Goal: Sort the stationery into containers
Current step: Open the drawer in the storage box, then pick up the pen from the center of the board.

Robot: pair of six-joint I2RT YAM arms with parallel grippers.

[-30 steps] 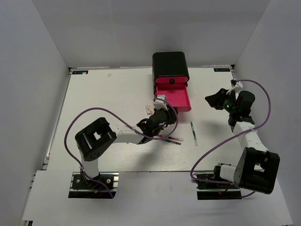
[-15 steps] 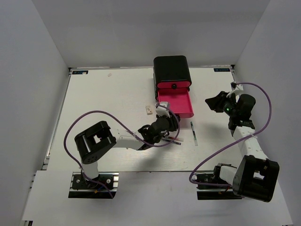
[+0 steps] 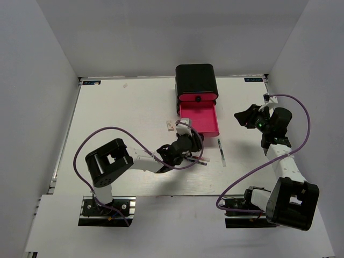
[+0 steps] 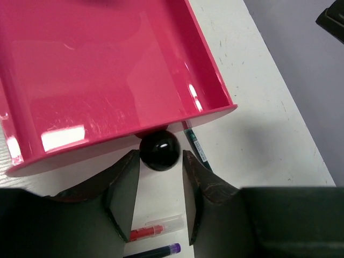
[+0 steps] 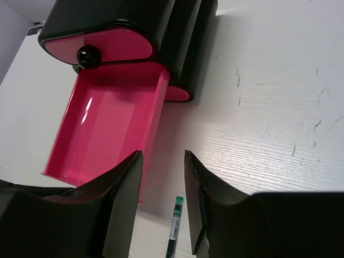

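Pink drawer (image 4: 209,70) well out of the black cabinet (image 3: 196,78), nothing inside. Could drag the whole cabinet across the table if hauled on by the knob (image 4: 159,150), or tip the drawer clean out of its slot. Could also sweep the red-marked pen (image 4: 153,232) and the green pen (image 4: 196,149), lying just below and beside the drawer front. Left gripper (image 4: 159,161): parted, straddling the knob, close on both sides, apparently not clamped. Right gripper (image 5: 163,158): part open, holding nothing, hovering right of the cabinet. White eraser block (image 3: 170,125) on the table, left of the drawer.
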